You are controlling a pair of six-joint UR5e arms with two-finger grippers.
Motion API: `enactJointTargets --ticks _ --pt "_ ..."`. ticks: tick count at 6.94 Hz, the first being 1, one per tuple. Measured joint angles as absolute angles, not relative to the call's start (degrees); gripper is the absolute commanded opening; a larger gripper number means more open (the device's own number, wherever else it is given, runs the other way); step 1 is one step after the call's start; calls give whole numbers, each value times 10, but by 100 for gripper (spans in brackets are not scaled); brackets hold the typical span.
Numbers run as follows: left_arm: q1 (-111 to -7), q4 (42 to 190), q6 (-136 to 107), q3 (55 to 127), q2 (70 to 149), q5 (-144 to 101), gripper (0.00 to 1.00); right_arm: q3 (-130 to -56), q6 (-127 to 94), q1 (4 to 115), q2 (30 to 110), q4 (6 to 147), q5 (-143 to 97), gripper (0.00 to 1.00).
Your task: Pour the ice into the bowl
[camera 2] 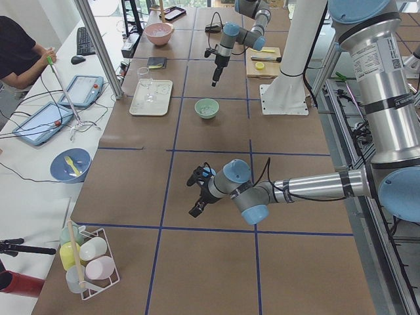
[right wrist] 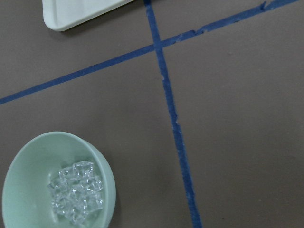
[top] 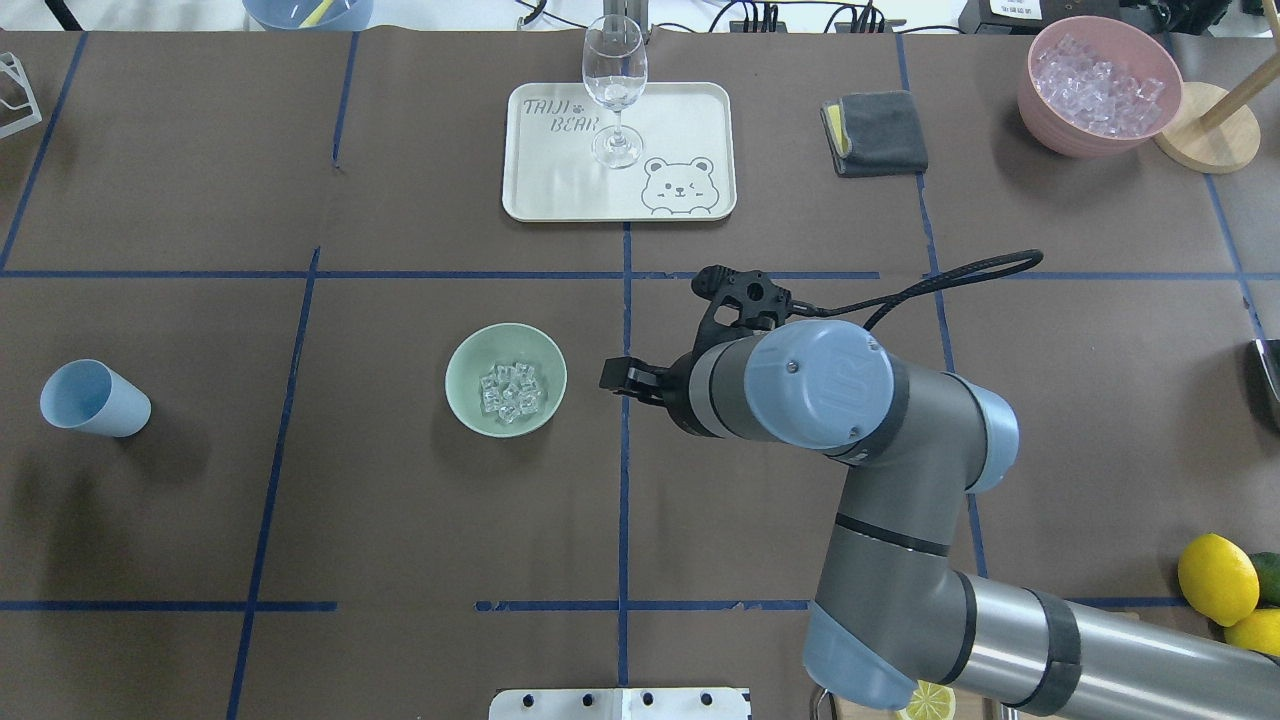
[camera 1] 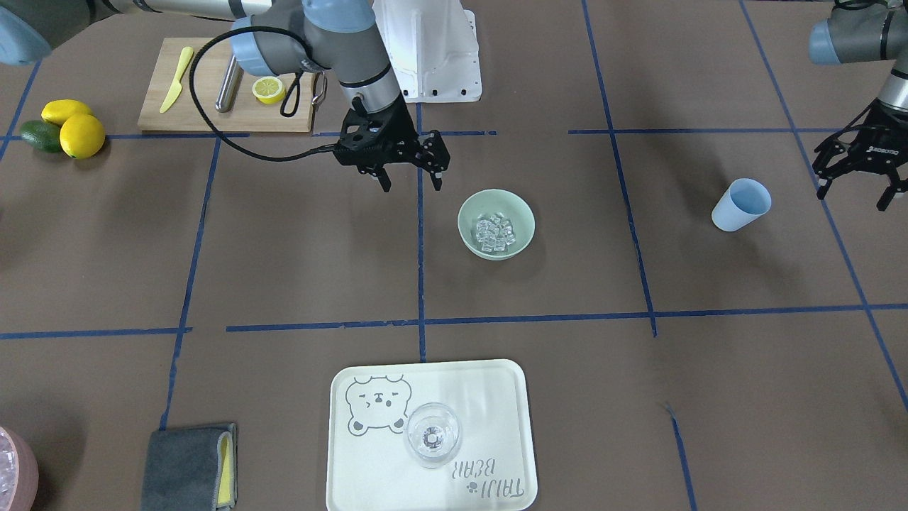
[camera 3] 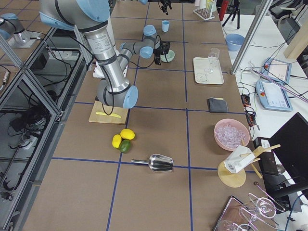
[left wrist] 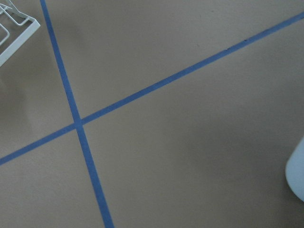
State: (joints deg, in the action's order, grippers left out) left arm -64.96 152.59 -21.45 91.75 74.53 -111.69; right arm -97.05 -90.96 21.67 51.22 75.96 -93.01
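The pale mint-green bowl (camera 1: 523, 243) stands near the table's middle with a small heap of clear ice (camera 1: 494, 232) in it. Both also show in the overhead view, bowl (top: 462, 397) and ice (top: 510, 391), and in the right wrist view, bowl (right wrist: 26, 159) and ice (right wrist: 76, 198). My right gripper (camera 1: 411, 184) is open and empty, raised beside the bowl and apart from it. My left gripper (camera 1: 853, 193) is open and empty, just beside an empty light blue cup (camera 1: 741, 204). The cup's edge shows in the left wrist view (left wrist: 298, 175).
A cream tray (camera 1: 489, 397) holds a clear wine glass (camera 1: 433, 434). A pink container of ice (top: 1095, 85) and a grey cloth (top: 878, 132) lie at the far right. A cutting board (camera 1: 213, 113), lemons (camera 1: 81, 135) and an avocado lie near my right arm's base.
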Motion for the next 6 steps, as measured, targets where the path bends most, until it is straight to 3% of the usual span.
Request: enactJointTargets --ticks 2,5,6 --pt "-740 1397 -121 918 826 -1184 100 -877 -916 213 432 767 -927 79" --pt "-762 1360 -88 921 845 -1197 100 -793 -943 213 378 769 -928 77" --pt "-764 1359 -87 923 845 -1198 100 -782 -943 213 376 771 -930 58"
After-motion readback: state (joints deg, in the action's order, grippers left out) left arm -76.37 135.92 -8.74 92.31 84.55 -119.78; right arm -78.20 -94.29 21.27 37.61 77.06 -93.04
